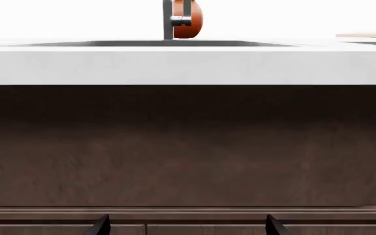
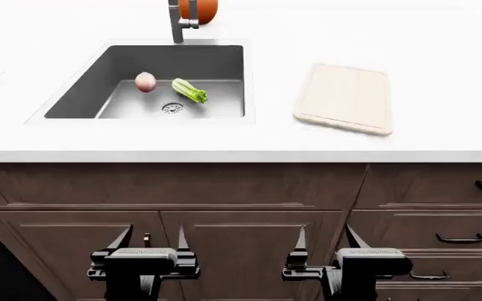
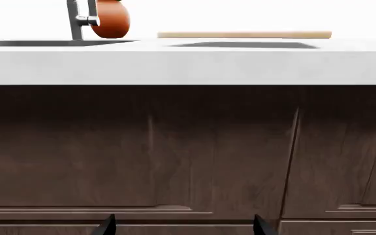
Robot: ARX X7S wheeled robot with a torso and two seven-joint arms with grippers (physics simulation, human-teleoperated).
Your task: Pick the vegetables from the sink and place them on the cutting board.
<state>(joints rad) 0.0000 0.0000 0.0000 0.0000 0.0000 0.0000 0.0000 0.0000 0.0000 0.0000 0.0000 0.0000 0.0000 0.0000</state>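
Hanging low in front of the dark brown cabinet doors (image 2: 166, 188), the left tool (image 2: 149, 241) and the right tool (image 2: 325, 241) both have their fingers spread apart and hold nothing; each sits well below the edge of the white table (image 2: 442, 56).

Up on the table, the sink (image 2: 82, 88) is a grey rectangular basin with a round slotted drain (image 2: 172, 108). The onion (image 2: 145, 81), round and pinkish-tan, rests on the basin floor toward the back. Just beside it, apart from it, lies the celery (image 2: 189, 90), light green, slanted, its end nearest the drain.

The cutting board (image 2: 346, 97) lies flat on the table to the right of the sink, pale beige with rounded corners and nothing on it. A grey faucet (image 2: 176, 22) stands at the sink's back rim, with an orange pot (image 2: 203, 9) just behind it. The sink's own walls surround both vegetables.
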